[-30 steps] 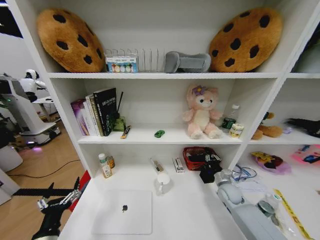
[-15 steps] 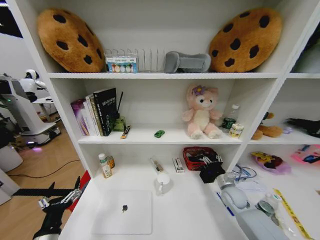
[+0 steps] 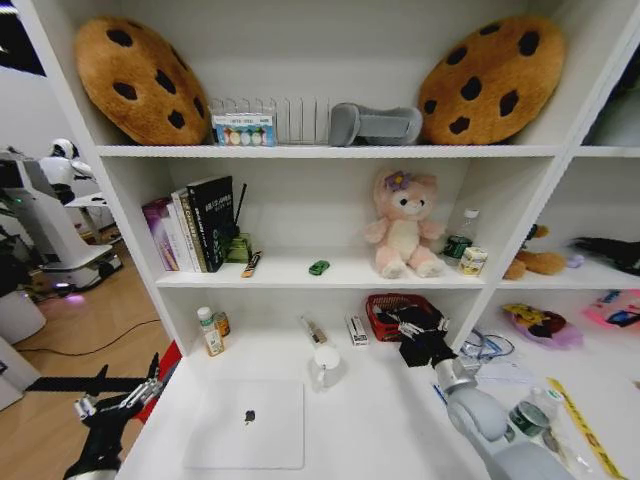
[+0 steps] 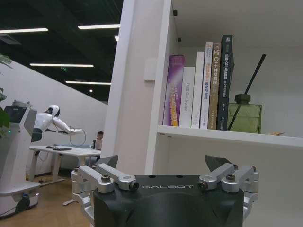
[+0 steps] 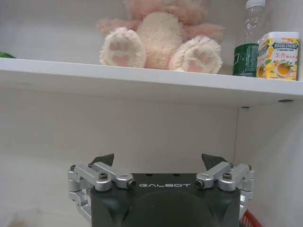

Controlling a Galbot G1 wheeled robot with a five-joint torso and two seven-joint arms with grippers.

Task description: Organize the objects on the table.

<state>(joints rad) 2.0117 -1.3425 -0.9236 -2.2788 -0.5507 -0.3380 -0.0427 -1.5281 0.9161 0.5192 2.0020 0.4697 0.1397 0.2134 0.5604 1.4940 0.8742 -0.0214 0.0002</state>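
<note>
A closed silver laptop (image 3: 245, 422) lies flat at the front of the white table (image 3: 370, 425). On the shelf above sit a tiny green toy car (image 3: 319, 267) and a dark pen (image 3: 251, 264) by the books. A bit of blue pen (image 3: 438, 394) shows beside my right forearm. My right gripper (image 3: 420, 335) hovers at the back of the table just in front of a red basket (image 3: 383, 303); the right wrist view shows it (image 5: 158, 161) open and empty under the shelf. Off the table's left front corner, my left gripper (image 3: 120, 398) is also open and empty (image 4: 161, 163).
Small bottles (image 3: 210, 332) and a white cup (image 3: 325, 365) stand at the back of the table. A pink plush (image 3: 403, 225), books (image 3: 195, 225) and a green bottle (image 3: 459, 240) fill the shelf. Cables and a yellow tape (image 3: 580, 425) lie at the right. Another robot (image 3: 40, 215) stands at the left.
My right arm has shifted, and its gripper has opened by the red basket at the back. The left arm has stayed put.
</note>
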